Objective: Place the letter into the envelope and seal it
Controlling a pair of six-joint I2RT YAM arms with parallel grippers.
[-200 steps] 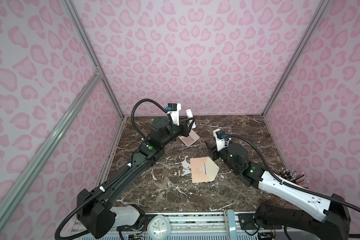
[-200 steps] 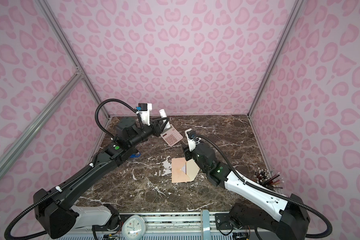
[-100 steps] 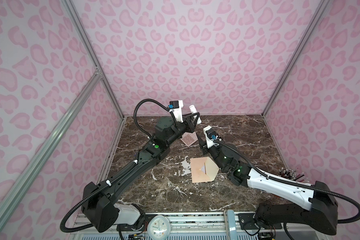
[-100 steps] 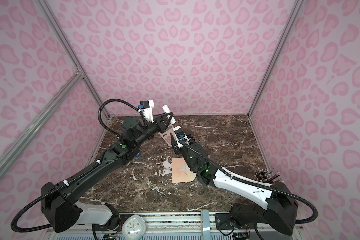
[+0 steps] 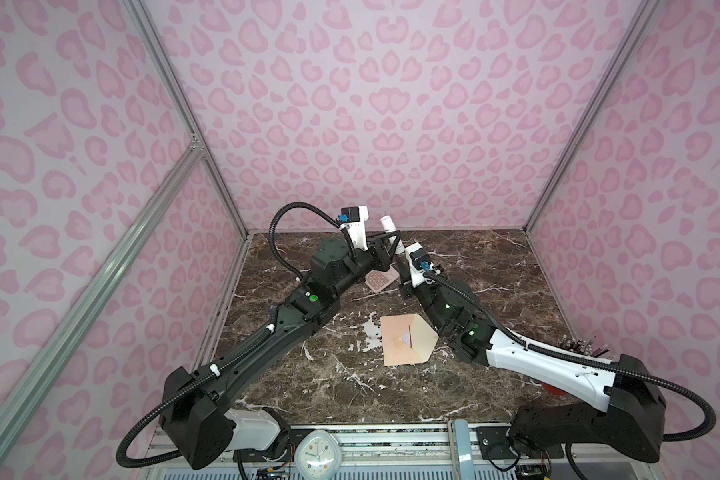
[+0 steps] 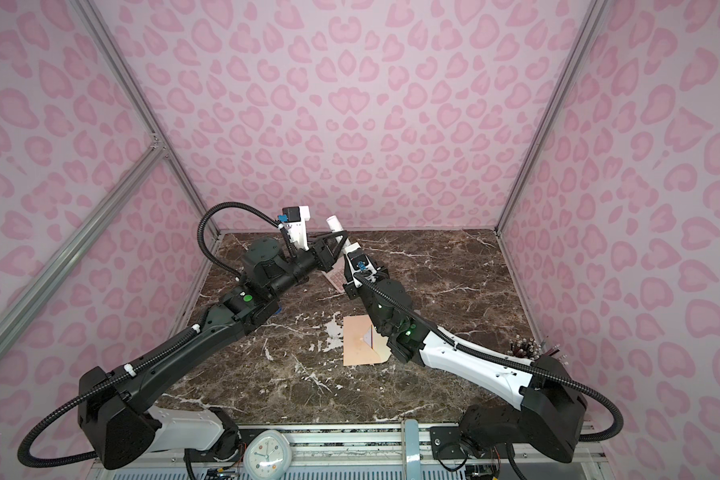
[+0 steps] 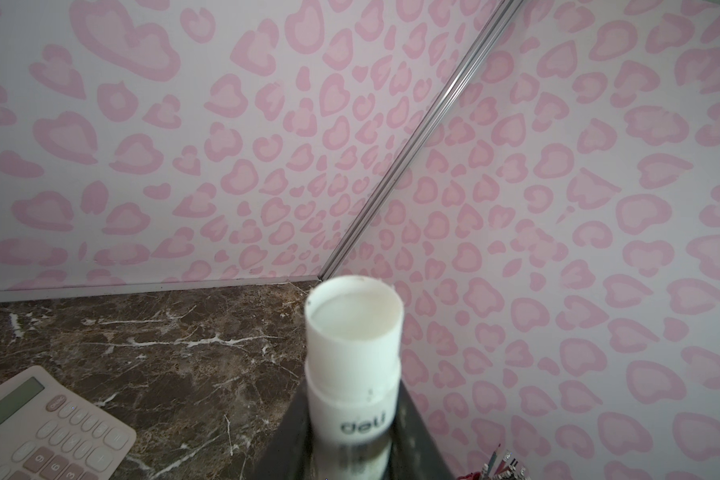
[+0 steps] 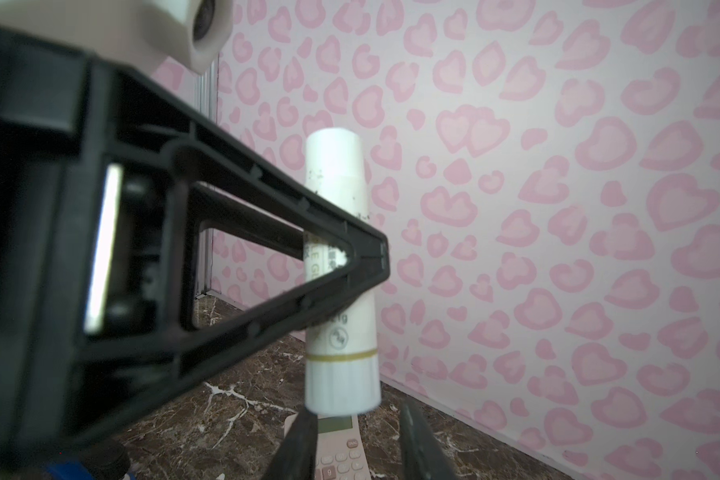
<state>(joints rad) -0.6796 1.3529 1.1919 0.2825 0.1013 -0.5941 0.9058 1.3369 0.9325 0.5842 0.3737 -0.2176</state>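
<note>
Hidden / cropped
Calculator [image 5: 378, 279] mostly behind left arm [image 5: 337, 270] and right arm [image 5: 441, 299]; right tool [image 8: 355, 415] cut off at its wrist-view edge; glue stick [image 7: 352, 374] base blurred.

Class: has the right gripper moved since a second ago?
Yes. The right gripper has moved away from the peach-beige paper envelope, toward the back wall.

Our left gripper [image 5: 393, 240] clasps a white plastic cylindrical glue stick [image 5: 388, 223]; our right gripper [image 8: 358, 436] sits just beneath; a pink-keyed calculator [image 5: 378, 281] lies below, a peach paper envelope [image 5: 402, 347] nearer our base.
</note>
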